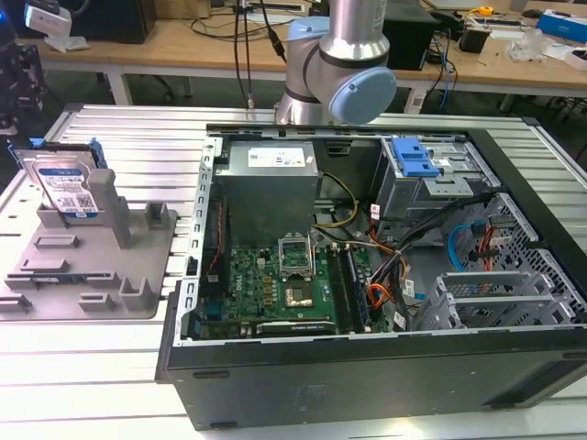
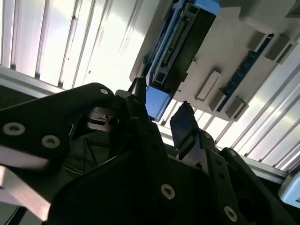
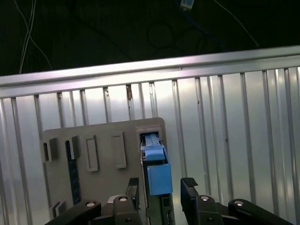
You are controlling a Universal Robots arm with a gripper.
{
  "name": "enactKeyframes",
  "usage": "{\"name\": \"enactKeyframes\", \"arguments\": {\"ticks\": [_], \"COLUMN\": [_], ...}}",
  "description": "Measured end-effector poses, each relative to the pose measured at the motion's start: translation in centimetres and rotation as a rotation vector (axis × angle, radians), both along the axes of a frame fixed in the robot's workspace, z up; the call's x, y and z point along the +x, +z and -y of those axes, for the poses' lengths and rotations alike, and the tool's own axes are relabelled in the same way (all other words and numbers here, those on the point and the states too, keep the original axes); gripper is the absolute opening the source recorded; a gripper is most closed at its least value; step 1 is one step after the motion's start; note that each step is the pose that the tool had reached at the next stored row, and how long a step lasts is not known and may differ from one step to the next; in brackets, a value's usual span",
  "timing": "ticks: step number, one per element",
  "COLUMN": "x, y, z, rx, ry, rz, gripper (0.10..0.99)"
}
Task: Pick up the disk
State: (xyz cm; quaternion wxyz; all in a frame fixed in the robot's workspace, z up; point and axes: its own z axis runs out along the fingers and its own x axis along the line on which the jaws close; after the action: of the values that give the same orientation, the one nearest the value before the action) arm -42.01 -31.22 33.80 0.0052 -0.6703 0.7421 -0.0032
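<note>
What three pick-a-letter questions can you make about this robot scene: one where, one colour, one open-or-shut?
1. Where is the flat silver metal disk?
A) inside the black computer case
B) upright in the grey plastic fixture
C) flat on the table

2. What colour are its plastic rails?
A) red
B) blue
C) yellow

3. How is the black tool?
A) open
B) shut on nothing
C) shut on the disk

Answers: 1 B, it stands on edge in the fixture; 2 B, blue shows in both wrist views; 3 A, its fingers stand apart beside the disk.
</note>
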Motion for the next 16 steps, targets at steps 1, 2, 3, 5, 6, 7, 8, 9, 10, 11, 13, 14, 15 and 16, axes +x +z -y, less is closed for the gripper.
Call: {"name": "enactKeyframes", "arguments": {"ticks": [1, 2, 3, 5, 6, 7, 8, 9, 10, 11, 13, 14, 15, 16], "x": [0.0, 0.0, 0.0, 0.0, 0.0, 0.0, 0.0, 0.0, 0.0, 0.0, 0.0, 0.0, 0.0, 0.0], "y": [-0.24, -0.35, -0.43, -0.64, -0.72, -0.84, -0.99, -1.07, -1.16, -1.24, -1.48, -1.58, -1.68, -1.84], "z": [0.0, 0.0, 0.0, 0.01, 0.01, 0.02, 0.02, 0.02, 0.03, 0.03, 0.03, 0.03, 0.03, 0.03], "rx": [0.0, 0.0, 0.0, 0.0, 0.0, 0.0, 0.0, 0.0, 0.0, 0.0, 0.0, 0.0, 0.0, 0.0], "ry": [0.005, 0.009, 0.013, 0.024, 0.029, 0.035, 0.044, 0.048, 0.052, 0.054, 0.058, 0.06, 0.062, 0.065], "rz": [-0.0001, -0.0007, -0.0015, -0.0053, -0.007, -0.0089, -0.0118, -0.0129, -0.0135, -0.0139, -0.0138, -0.0139, -0.0139, -0.0139], "gripper": [0.482, 0.482, 0.482, 0.482, 0.482, 0.482, 0.482, 0.482, 0.482, 0.482, 0.482, 0.482, 0.482, 0.482]}}
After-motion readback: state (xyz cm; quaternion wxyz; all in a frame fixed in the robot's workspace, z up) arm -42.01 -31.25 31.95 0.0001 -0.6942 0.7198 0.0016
